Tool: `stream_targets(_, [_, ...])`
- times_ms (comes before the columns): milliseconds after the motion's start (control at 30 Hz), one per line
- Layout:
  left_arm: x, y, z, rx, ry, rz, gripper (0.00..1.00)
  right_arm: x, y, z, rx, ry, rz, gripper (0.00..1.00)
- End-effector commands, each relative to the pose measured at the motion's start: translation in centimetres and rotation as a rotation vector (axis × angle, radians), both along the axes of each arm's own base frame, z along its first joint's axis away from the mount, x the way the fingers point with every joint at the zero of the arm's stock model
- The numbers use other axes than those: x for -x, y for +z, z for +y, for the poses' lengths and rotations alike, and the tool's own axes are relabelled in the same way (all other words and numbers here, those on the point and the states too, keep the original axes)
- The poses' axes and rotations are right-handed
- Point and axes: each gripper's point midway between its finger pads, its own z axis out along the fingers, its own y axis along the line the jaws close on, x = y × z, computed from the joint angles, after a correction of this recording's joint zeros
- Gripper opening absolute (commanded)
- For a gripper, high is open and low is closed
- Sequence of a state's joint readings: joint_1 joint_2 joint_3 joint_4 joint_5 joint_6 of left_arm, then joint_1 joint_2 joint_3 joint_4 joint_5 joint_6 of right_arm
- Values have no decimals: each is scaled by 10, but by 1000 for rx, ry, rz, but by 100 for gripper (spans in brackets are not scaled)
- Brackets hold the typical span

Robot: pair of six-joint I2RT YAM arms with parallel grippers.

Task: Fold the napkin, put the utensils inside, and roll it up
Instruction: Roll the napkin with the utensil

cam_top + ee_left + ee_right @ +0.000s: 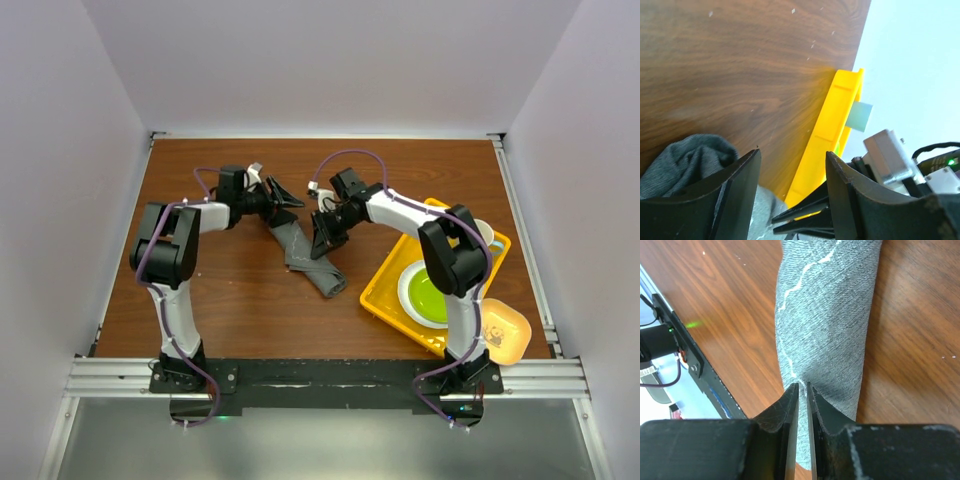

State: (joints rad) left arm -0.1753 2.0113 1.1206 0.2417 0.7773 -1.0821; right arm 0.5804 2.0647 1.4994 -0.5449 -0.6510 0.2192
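Note:
The napkin [308, 258] lies as a long dark grey roll on the brown table, running from near the grippers toward the front. In the right wrist view the napkin [832, 315] shows its pale stitched line. My right gripper [321, 238] is shut and empty, its jaws at the roll's upper side [802, 386]. My left gripper [288, 196] is open and empty at the roll's far end. In the left wrist view the left gripper [792, 156] has the napkin [687, 160] bunched beside its left finger. No utensils show.
A yellow tray [385, 290] stands at the right, also in the left wrist view [832, 125]. It holds a green plate [428, 296] and a mug [488, 236]. A small yellow bowl [505, 332] sits off the tray's front right corner.

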Motion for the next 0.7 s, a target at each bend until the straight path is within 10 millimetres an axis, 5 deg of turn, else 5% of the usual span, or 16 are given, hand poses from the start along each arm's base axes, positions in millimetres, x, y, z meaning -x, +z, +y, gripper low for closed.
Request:
stream_targets(0, [-24, 51, 0, 48, 26, -121, 59, -3, 35, 3, -53, 11, -60, 17])
stream_targets(200, [-24, 44, 2, 29, 28, -109, 59, 10, 11, -5, -24, 22, -23, 18])
stream_targets(300, [-28, 52, 6, -17, 30, -132, 59, 12, 10, -7, -15, 25, -19, 26])
stream_targets(433, [-26, 73, 12, -77, 36, -168, 59, 7, 33, -8, 9, 28, -71, 52])
stream_targets(600, [0, 105, 31, -188, 50, -224, 61, -15, 72, -15, 67, 9, -209, 76])
stream_targets(633, [8, 103, 33, -202, 54, -215, 61, -20, 72, -18, 93, 4, -235, 94])
stream_targets(667, [18, 116, 36, -207, 63, -236, 61, -23, 75, -17, 97, 0, -245, 98])
